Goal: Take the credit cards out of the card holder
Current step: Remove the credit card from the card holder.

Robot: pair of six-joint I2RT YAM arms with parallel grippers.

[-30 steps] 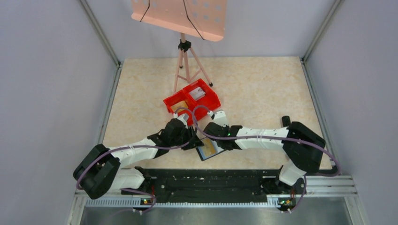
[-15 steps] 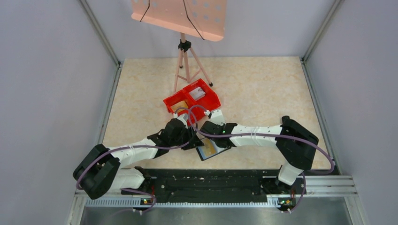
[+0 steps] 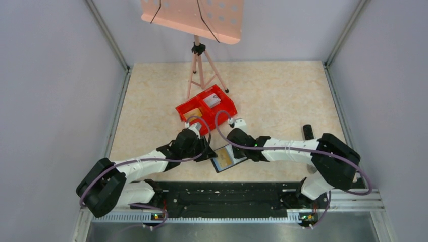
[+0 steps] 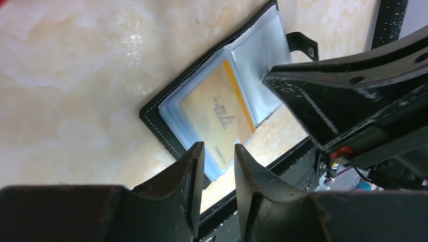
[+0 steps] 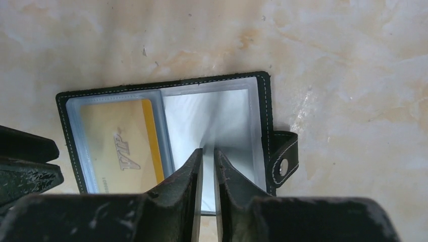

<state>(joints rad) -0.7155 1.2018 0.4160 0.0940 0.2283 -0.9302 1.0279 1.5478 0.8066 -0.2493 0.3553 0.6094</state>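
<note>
Beige marbled table (image 3: 282, 101) in a walled bay. Top view: card holder (image 3: 224, 158) lies open near the front edge, between left gripper (image 3: 206, 153) and right gripper (image 3: 241, 151); red bin (image 3: 207, 108) just behind

Left wrist: jaws nearly together at the holder's near edge, gold card (image 4: 214, 113) sleeved just beyond; cannot tell if they grip anything

Right wrist: jaws slightly apart over the holder's empty clear pocket (image 5: 227, 116), not on the card

Risk: a pull lifts the whole holder or stretches the sleeve, card staying inside, unless the left side pins it
</note>
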